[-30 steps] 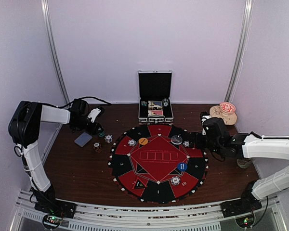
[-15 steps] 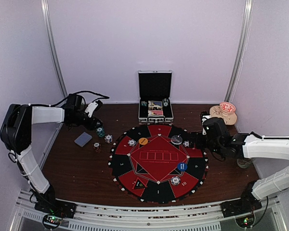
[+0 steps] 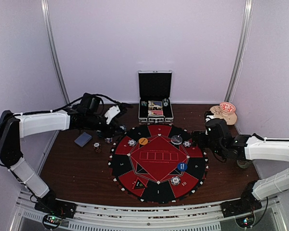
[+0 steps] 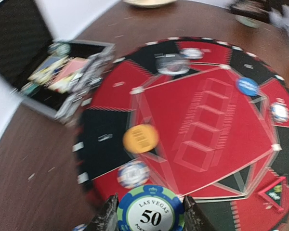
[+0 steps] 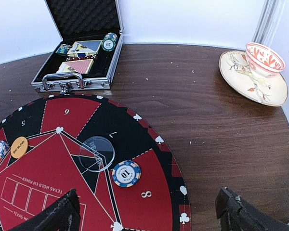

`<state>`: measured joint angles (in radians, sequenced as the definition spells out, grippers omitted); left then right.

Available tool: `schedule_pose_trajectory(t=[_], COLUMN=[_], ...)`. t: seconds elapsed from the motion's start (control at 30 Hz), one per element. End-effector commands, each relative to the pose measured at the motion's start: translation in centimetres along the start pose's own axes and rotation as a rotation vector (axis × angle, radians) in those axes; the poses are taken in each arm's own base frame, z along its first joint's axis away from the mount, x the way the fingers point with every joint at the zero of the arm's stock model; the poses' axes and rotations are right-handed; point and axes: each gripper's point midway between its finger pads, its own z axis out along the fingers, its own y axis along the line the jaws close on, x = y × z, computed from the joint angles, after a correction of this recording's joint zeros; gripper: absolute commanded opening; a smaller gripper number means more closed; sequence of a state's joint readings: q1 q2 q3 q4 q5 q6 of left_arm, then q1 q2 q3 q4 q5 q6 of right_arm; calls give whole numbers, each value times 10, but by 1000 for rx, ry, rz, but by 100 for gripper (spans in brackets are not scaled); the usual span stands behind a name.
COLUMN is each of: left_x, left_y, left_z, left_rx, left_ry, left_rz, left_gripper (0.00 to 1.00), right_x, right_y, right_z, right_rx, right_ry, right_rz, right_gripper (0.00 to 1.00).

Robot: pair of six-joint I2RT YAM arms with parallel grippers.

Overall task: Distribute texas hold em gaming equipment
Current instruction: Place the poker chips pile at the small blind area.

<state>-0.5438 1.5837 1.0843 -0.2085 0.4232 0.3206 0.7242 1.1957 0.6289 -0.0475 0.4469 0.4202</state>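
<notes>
**Top view with both wrist views.** The left arm (image 3: 43, 120) now reaches across the far-left part of the surface (image 3: 77, 168). The left jaws hang at the far-left rim of the round red-and-black mat (image 3: 156, 166). A second ago they were low beside the stacks of chips at the left edge, and half a second ago they were raised nearer the back wall.

The left jaws are narrowly closed on a green-edged chip (image 4: 151, 211) marked 50. It is gripped by its edges between the two fingers (image 4: 108, 219), with its face toward the wrist camera, above the mat's border.

The right arm (image 3: 269, 147) has barely shifted. The right jaws stand wide apart, holding nothing, over the mat's far-right rim.

**On the mat, unchanged from both earlier frames:**
- an orange disc (image 3: 143, 141);
- a pale chip (image 3: 131, 142) just beside the orange disc;
- a clear round disc (image 5: 97, 154);
- a blue-and-white chip (image 5: 126, 173) marked 10, close to the clear disc;
- a blue disc (image 3: 182, 166);
- another chip (image 3: 175, 181) near the mat's near rim.

**Off the mat, to the left:** a grey-blue deck of cards (image 3: 83, 139) lies flat, with stacks of chips (image 3: 97, 146) near it.

**At the far edge:** the open metal case (image 3: 155, 85) holds cards and chips. A tan dish (image 5: 253, 89) with a patterned bowl (image 5: 265, 57) on it stands at the far right, well apart from the mat.
</notes>
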Motion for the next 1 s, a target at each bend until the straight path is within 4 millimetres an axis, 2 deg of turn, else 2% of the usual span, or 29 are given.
schedule_pose_trajectory(t=[0.0, 0.1, 0.3, 0.4, 0.53, 0.7, 0.97], left_x=[-22, -34, -45, -52, -50, -41, -38], left_y=[-63, -114, -202, -237, -277, -304, -321], left_z=[16, 30, 56, 68, 88, 117, 150], left_rx=[126, 218, 351, 409, 466, 498, 530], left_ry=[-7, -7, 15, 19, 46, 97, 142], left_rz=[119, 198, 357, 415, 478, 513, 501], left_gripper=[22, 22, 22, 22, 22, 22, 21], right_x=[-9, -13, -22, -25, -27, -29, -32], right_y=[-17, -27, -41, -44, -47, -47, -46], right_z=[-6, -10, -20, -24, -27, -30, -33], right_rx=[73, 99, 118, 120, 121, 109, 91], right_ry=[-54, -76, -121, -135, -145, -155, -163], right_rz=[46, 71, 119, 133, 144, 155, 165], right_gripper=[100, 100, 100, 100, 100, 100, 100])
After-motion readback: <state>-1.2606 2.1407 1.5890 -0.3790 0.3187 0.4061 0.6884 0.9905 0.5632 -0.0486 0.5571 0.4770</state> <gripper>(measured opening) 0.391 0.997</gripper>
